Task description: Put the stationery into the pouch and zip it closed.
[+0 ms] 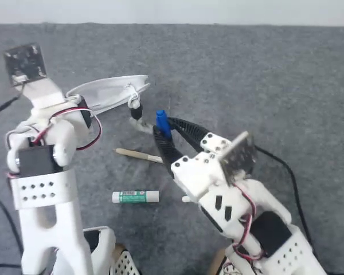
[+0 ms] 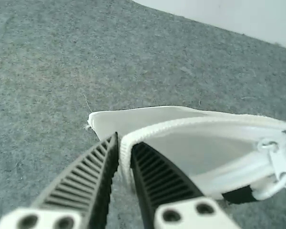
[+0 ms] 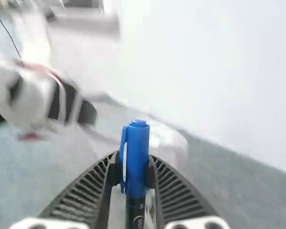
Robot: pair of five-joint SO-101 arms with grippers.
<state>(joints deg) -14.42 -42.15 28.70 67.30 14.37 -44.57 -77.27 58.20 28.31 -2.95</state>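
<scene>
High view shows the white pouch (image 1: 112,91) held up at one end by the left arm (image 1: 43,154), its mouth gaping toward the right gripper (image 1: 165,130). That gripper is clamped on a blue marker (image 1: 161,121), cap upward, just beside the pouch's opening. Held this way, the pouch probably offers an open mouth for the marker to drop into. Nearer the arms than the pouch, a wooden pencil (image 1: 136,154) and a glue stick (image 1: 135,196) lie on the grey desk (image 1: 286,74), apart from each other and not yet packed.

Left wrist view has the left gripper (image 2: 124,155) pinched together on the pouch's corded rim, which passes between its 2 fingers. This hold lifts that lip and spreads the opening. The zipper pull (image 2: 272,160) sits at the end of the rim far from the gripper, so the zip looks fully open.

Right wrist view looks along the marker, squeezed on its cap between the 2 fingers. A pale blurred shape beyond the cap is probably the pouch.
</scene>
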